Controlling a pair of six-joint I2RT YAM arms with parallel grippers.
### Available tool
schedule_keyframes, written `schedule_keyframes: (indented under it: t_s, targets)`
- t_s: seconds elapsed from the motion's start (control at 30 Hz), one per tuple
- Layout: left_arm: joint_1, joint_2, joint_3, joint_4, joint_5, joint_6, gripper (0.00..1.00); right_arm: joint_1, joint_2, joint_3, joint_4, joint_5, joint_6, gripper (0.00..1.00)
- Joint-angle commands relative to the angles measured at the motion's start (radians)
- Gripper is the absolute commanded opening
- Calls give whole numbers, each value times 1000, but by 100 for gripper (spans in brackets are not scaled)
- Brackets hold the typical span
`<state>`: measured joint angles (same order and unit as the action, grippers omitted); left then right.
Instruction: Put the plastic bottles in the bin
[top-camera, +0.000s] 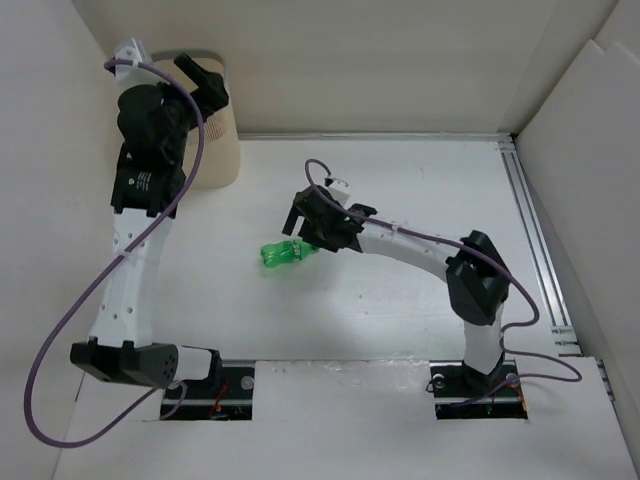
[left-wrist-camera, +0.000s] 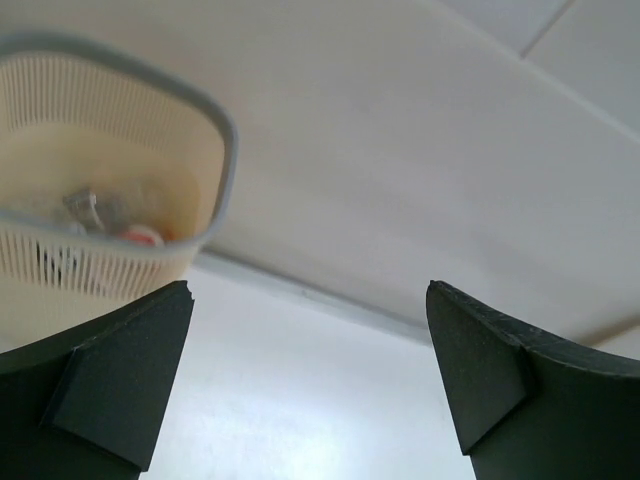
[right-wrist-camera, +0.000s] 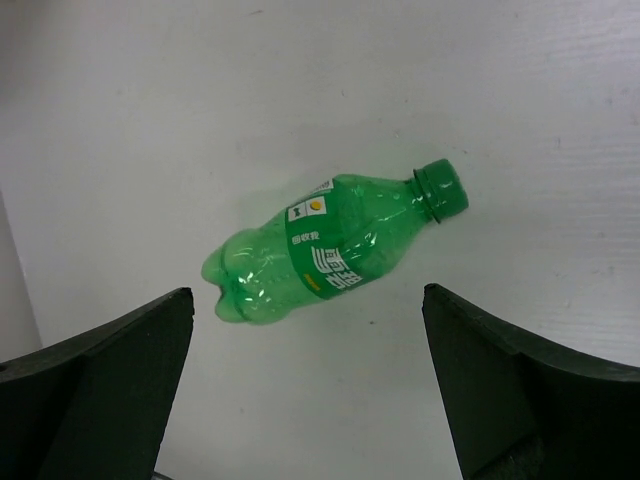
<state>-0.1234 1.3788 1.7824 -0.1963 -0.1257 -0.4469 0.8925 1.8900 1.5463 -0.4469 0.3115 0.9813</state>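
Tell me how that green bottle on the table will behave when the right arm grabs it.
The green bottle lies on its side, so a nudge would probably roll it. It looks empty and thin-walled, likely light and easily dented.

A: Entry one, bin (top-camera: 222, 140)?
B: Far left corner of the table (top-camera: 420, 180), by the back wall. Left gripper (top-camera: 203, 80) above it. Blurred items inside.
A: Entry two, bottle (top-camera: 285, 254)?
B: On its side, mid-table, well right of the bin. Right gripper (top-camera: 303, 238) above, fingers flanking, apart from it.
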Motion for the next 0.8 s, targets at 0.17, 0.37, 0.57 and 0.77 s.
schedule_keyframes:
  t_s: [0.17, 0.37, 0.57, 0.77]
  targets:
    - [-45, -205, -210, -106, 49, 11, 100, 25, 129, 84, -180, 74, 450, 100]
    - [-45, -262, -267, -138, 58, 72, 100, 34, 202, 94, -113, 64, 505, 100]
    - [-45, -285, -314, -109, 93, 91, 100, 14, 306, 150, -90, 14, 528, 98]
    - [-45, -294, -337, -88, 104, 100, 100, 23, 354, 216, -159, -15, 565, 92]
